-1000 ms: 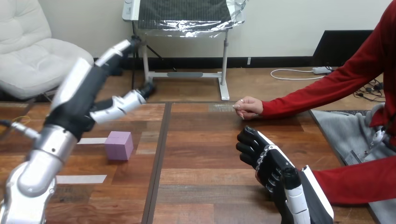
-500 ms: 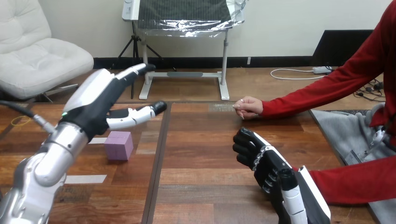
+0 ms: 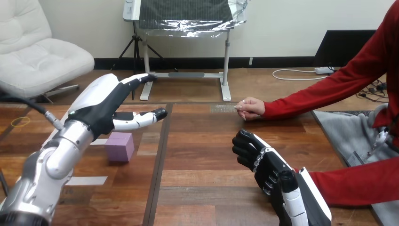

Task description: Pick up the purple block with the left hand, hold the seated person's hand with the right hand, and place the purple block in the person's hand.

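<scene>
L hand [image 3: 101, 106], fingers straight, raised over small purple cube block [image 3: 119, 146] on wooden table [image 3: 202, 141]; R hand [image 3: 256, 155] fingers relaxed, empty, apart from person's hand [image 3: 249, 108].

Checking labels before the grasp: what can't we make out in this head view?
- Left hand: its height over the purple block cannot be judged from the single head view.
- Right hand: the palm side is hidden by its own back.
- Person's hand: the palm is hidden by its curled fingers.
- Near red sleeve: its end is hidden behind the robot's right arm.
</scene>
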